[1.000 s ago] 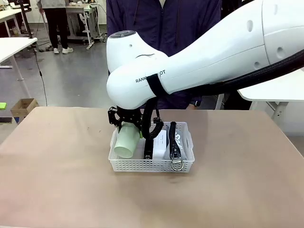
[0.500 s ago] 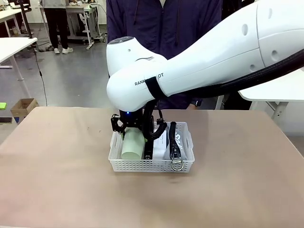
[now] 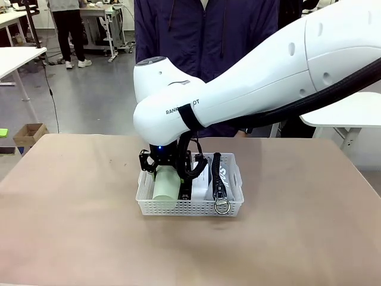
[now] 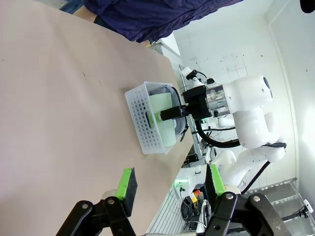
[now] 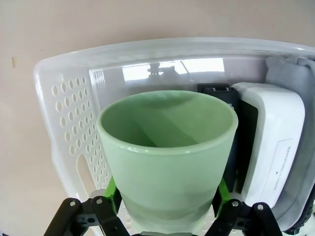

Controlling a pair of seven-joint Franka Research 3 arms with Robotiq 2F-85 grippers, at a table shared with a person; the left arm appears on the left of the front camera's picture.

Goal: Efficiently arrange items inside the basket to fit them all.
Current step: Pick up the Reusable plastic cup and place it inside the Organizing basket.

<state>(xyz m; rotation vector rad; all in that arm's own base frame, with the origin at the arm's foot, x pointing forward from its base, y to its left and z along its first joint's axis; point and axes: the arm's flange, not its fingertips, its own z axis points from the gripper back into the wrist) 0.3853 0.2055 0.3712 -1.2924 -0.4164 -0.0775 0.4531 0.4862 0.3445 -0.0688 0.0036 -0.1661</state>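
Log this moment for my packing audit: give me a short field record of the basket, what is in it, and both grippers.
basket: white perforated basket on the brown table
cup: pale green cup on its side at the basket's left end, held
stapler: black stapler beside the cup
box: small white box next to the stapler
pouch: grey pouch at the right end
right gripper: closed on the cup
left gripper: open, empty, above the table
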